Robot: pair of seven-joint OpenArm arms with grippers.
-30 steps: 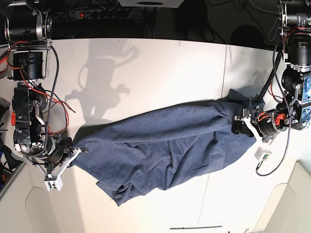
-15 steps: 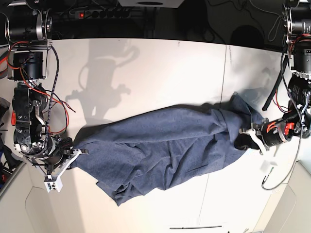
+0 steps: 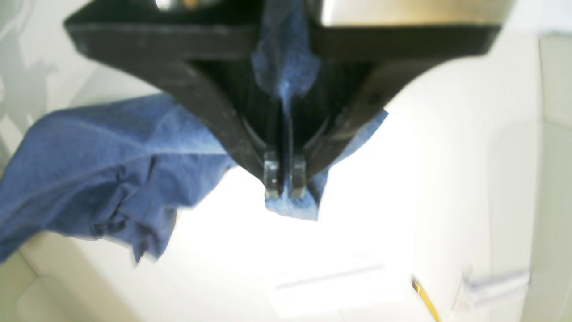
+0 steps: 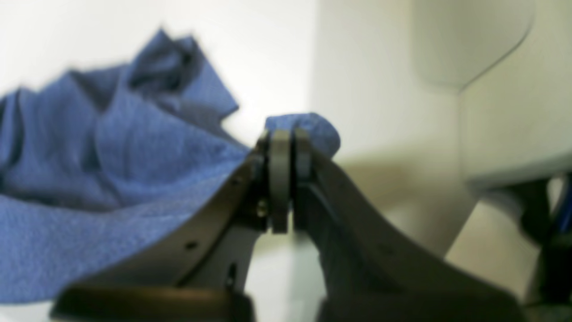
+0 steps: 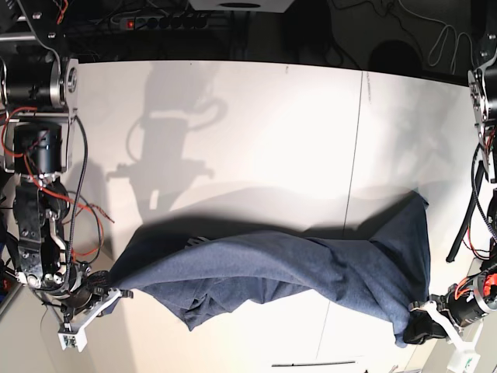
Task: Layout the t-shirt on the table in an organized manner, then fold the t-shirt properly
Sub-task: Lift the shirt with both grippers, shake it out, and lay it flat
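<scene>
The dark navy t-shirt (image 5: 272, 272) hangs stretched between my two grippers over the front part of the off-white table (image 5: 256, 124). No white lettering shows. My left gripper (image 5: 418, 325) at the front right is shut on a bunched edge of the shirt. In the left wrist view the left gripper (image 3: 281, 179) pinches blue fabric (image 3: 98, 165), with a tab sticking out below the tips. My right gripper (image 5: 109, 294) at the front left is shut on the other end. In the right wrist view the right gripper (image 4: 286, 147) clamps a fold of the shirt (image 4: 111, 156).
A thin dark seam (image 5: 359, 140) runs across the table on the right. A power strip (image 5: 155, 22) and cables lie behind the far edge. A short dark line (image 5: 311, 363) marks the front edge. A yellow strip (image 3: 424, 299) shows low in the left wrist view.
Both grippers have moved toward the table's front edge, the left one much farther and outward. The shirt has been pulled along, lifted and stretched into a longer band.
</scene>
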